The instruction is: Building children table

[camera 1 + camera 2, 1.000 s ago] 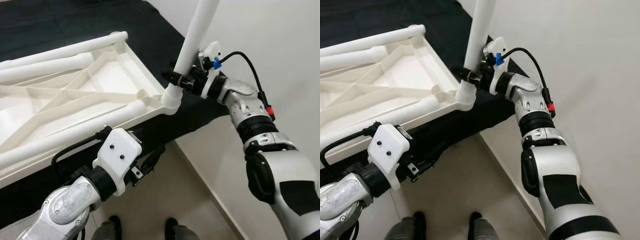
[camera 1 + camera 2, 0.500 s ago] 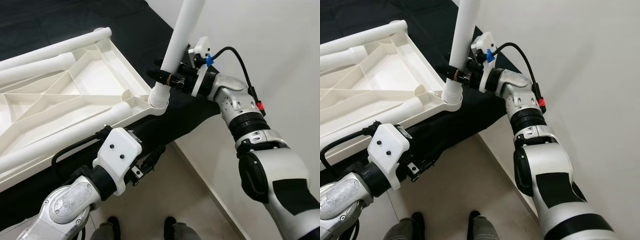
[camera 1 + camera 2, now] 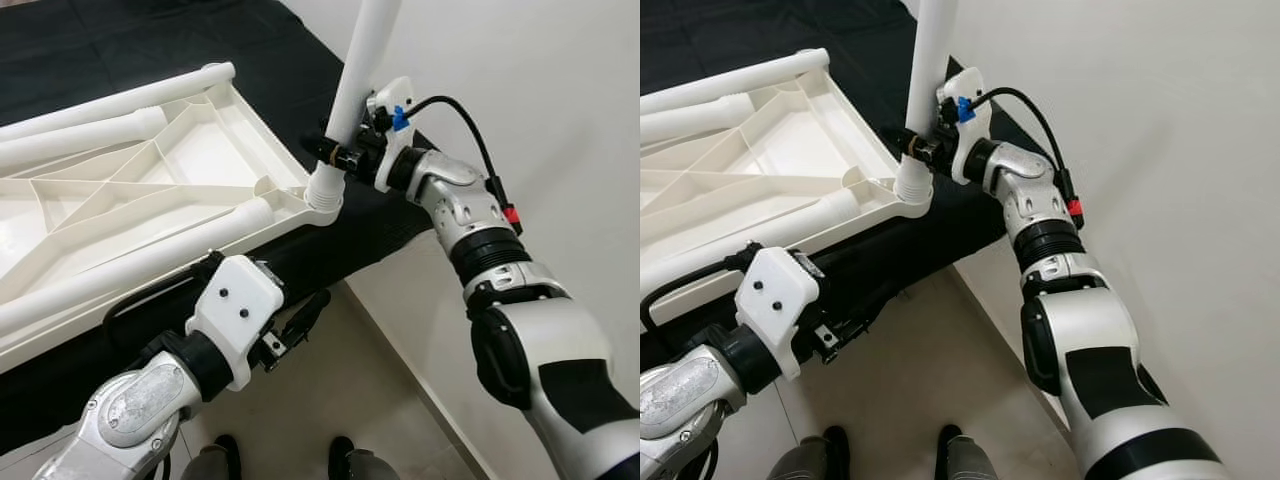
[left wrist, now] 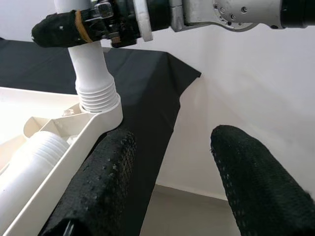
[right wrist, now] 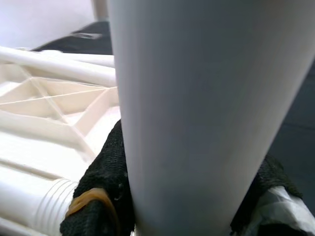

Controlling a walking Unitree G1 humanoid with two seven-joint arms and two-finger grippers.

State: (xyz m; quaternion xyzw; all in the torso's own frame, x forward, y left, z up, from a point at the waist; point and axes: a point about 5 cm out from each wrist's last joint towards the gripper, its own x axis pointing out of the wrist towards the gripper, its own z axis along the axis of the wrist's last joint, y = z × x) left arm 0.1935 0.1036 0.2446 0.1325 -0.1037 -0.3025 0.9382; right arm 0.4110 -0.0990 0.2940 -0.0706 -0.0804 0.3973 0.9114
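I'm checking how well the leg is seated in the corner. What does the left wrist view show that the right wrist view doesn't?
The left wrist view shows the ribbed end of the upright leg sitting in the corner socket of the tabletop, the open left gripper beside the black cloth, and the wall. The right wrist view shows, close up, the smooth shaft of the leg and the tabletop's ribbed underside. Both share the leg, the right gripper closed around it, and a spare leg lying in the tabletop.

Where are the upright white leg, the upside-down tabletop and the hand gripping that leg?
upright white leg [image 3: 358, 55], left eye view, mid shaft.
upside-down tabletop [image 3: 130, 205], left eye view, ribbed underside.
right gripper [image 3: 338, 155], left eye view, between fingertips.
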